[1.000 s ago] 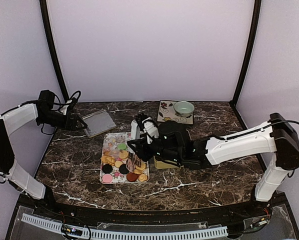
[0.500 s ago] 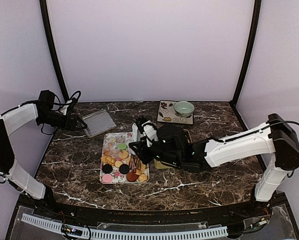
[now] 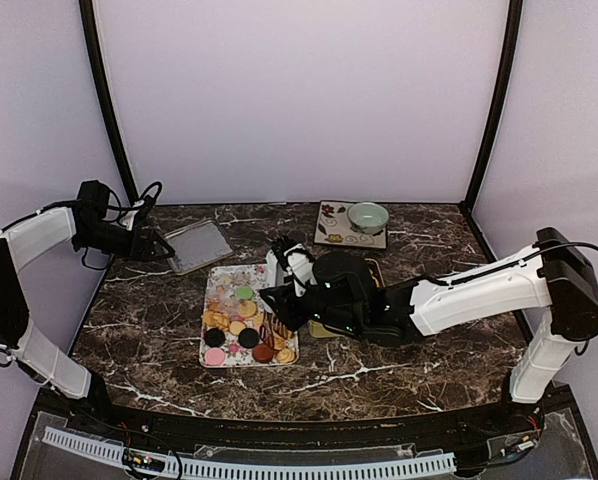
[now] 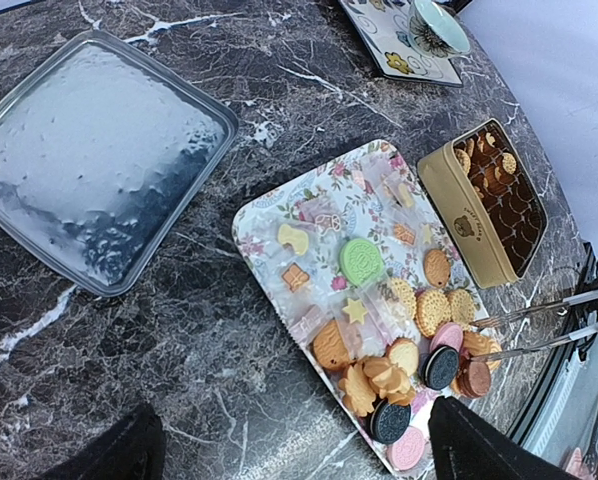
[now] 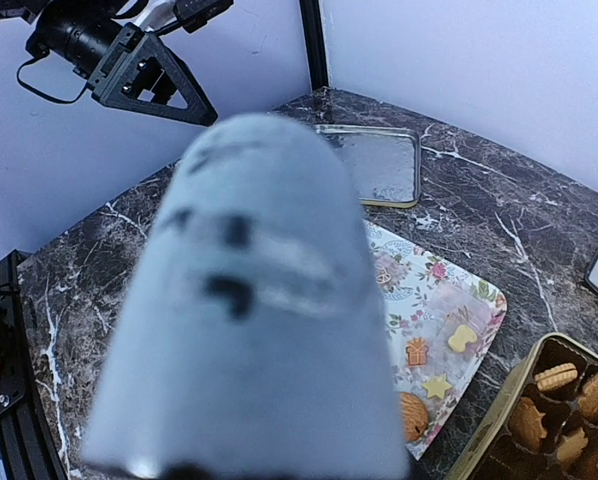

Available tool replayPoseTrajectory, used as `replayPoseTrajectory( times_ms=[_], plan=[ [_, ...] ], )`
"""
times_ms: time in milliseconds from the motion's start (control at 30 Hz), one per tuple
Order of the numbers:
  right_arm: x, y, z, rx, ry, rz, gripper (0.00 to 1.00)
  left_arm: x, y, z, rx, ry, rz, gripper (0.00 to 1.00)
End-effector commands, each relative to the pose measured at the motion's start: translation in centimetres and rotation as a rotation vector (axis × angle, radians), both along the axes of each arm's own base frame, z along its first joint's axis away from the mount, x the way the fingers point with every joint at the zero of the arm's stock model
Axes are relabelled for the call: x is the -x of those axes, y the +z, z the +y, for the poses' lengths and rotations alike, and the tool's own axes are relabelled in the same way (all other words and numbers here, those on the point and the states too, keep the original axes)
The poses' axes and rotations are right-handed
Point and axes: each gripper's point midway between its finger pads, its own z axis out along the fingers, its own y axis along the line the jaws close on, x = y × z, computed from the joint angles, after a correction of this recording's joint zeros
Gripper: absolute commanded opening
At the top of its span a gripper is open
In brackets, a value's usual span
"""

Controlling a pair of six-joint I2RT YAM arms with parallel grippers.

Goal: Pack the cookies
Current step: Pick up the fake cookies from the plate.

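Top view: right end effector point(image 3: 282, 303), clamped on tongs point(image 3: 275, 328), has shifted slightly over the cookies point(image 3: 241, 322) on the mid-frame tray point(image 3: 219, 280). Left wrist view adds left end effector point(image 4: 297, 415) gaping, empty. Right wrist view: grey blur; lower right, tin point(image 5: 494, 410) holding cookies.

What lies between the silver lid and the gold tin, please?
The flowery tray, loaded with cookies, lies between the lid and the tin. The left wrist view shows this best.
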Motion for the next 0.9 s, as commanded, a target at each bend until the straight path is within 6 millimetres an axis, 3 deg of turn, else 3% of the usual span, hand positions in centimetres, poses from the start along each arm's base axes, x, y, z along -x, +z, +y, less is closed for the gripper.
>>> replayPoseTrajectory(
  times_ms=[0, 233, 667, 867],
  plan=[
    [0.5, 0.8, 0.0, -0.009, 0.008, -0.025, 0.39, 0.3, 1.1, -0.1, 0.014, -0.008, -0.014, 0.94],
    [0.3, 1.5, -0.5, -0.016, -0.023, -0.034, 0.23, 0.2, 1.0, -0.1, 0.018, -0.007, -0.009, 0.93],
    [-1.2, 7.1, -1.7, -0.051, -0.061, -0.14, 0.1, 0.2, 1.0, -0.1, 0.019, -0.006, -0.007, 0.92],
    [-4.6, 10.0, -5.4, -0.026, -0.14, -0.222, 0.09, 0.3, 1.0, -0.1, 0.018, -0.009, -0.006, 0.92]
  ],
)
